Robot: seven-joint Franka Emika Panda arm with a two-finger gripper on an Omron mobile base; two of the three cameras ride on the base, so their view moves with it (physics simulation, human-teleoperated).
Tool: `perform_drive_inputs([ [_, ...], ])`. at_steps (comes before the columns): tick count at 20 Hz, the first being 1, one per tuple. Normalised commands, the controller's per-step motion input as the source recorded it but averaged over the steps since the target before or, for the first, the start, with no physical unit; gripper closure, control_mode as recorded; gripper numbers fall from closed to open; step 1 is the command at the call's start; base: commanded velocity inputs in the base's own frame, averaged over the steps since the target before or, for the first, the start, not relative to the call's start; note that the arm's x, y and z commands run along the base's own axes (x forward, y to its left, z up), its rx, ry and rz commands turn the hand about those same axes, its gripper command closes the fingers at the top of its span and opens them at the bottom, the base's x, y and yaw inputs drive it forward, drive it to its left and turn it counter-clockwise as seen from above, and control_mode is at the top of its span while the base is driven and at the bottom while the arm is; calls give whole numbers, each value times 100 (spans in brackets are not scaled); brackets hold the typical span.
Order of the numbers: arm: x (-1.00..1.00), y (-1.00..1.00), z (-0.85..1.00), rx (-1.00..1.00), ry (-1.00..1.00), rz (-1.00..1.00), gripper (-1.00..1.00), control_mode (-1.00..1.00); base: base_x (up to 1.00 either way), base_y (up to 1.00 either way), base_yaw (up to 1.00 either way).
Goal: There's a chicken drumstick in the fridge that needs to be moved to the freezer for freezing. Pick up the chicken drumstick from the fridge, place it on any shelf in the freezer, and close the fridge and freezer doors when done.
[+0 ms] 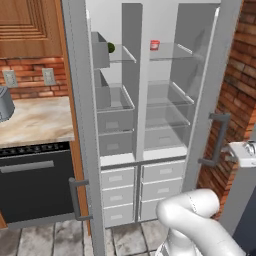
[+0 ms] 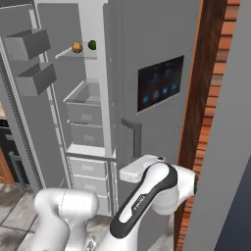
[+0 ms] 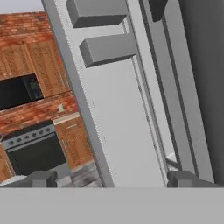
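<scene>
The chicken drumstick (image 2: pixel 77 47), a small orange-tan lump, lies on an upper shelf in the left, narrower half, the freezer (image 1: pixel 116 105), beside a dark green ball (image 2: pixel 91 45). A door bin hides the drumstick in the left base view. Both doors stand open: the plain grey one (image 1: pixel 79 100) on the left, the touchscreen one (image 2: pixel 159 83) on the right. My gripper (image 3: pixel 113 179) is open with nothing between its fingertips. My white hand (image 1: pixel 244 153) hovers just right of the right door's bar handle (image 1: pixel 218 138), outside that door.
A small red-and-white item (image 1: pixel 154 45) sits on the top shelf of the wider right half. A black oven (image 1: pixel 35 185) and marble counter (image 1: pixel 35 120) lie left of the open plain door. A brick wall (image 1: pixel 242 75) closes in tight on the right.
</scene>
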Motion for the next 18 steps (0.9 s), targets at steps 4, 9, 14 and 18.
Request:
perform_drive_inputs([
  [4, 33, 100, 6, 0, 2, -10, -100, -100, 0, 0, 0],
  [9, 60, 100, 9, 0, 2, -9, -100, -100, 0, 0, 0],
  [14, 97, 58, 5, 3, 5, -1, -100, -100, 0, 0, 0],
  [18, 91, 66, 5, 5, 4, 0, -100, -100, 0, 0, 0],
])
